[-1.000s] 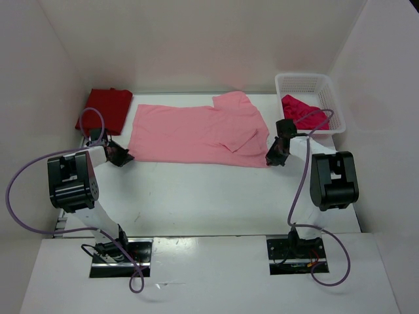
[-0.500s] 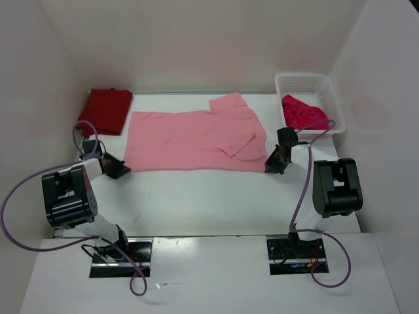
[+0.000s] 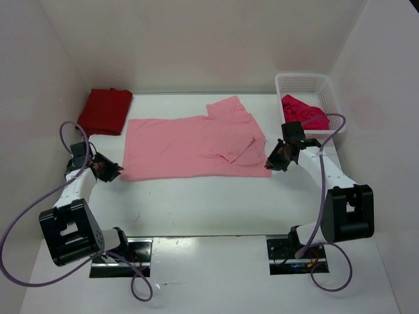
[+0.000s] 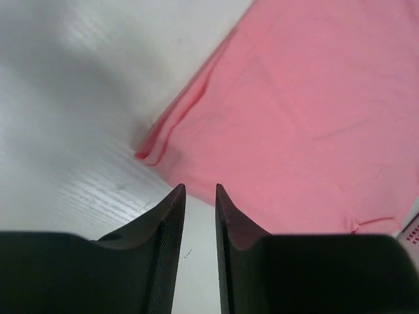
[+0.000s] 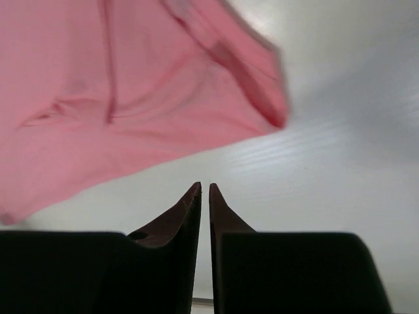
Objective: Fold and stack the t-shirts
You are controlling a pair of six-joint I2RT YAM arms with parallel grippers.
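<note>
The light pink t-shirt (image 3: pixel 190 140) lies spread flat across the middle of the table, with one sleeve folded over at its right side. A dark red t-shirt (image 3: pixel 105 111) lies folded at the far left. The crimson-pink t-shirt (image 3: pixel 302 112) sits crumpled in the white basket (image 3: pixel 304 78). My left gripper (image 3: pixel 111 172) (image 4: pixel 200 188) hovers just off the pink shirt's (image 4: pixel 308 111) near left corner, slightly open and empty. At the near right corner of the pink shirt (image 5: pixel 98 98), my right gripper (image 5: pixel 204 186) (image 3: pixel 272 160) stands a narrow gap open, holding nothing.
White walls enclose the table on the left, back and right. The basket stands in the far right corner. Purple cables loop from both arms. Bare white tabletop (image 3: pixel 209 196) runs between the pink shirt and the arm bases.
Both grippers held the pink shirt's near corners, drew it slightly left and toward the near edge, then let go and opened a little. Both arms have risen higher and swung outward.
</note>
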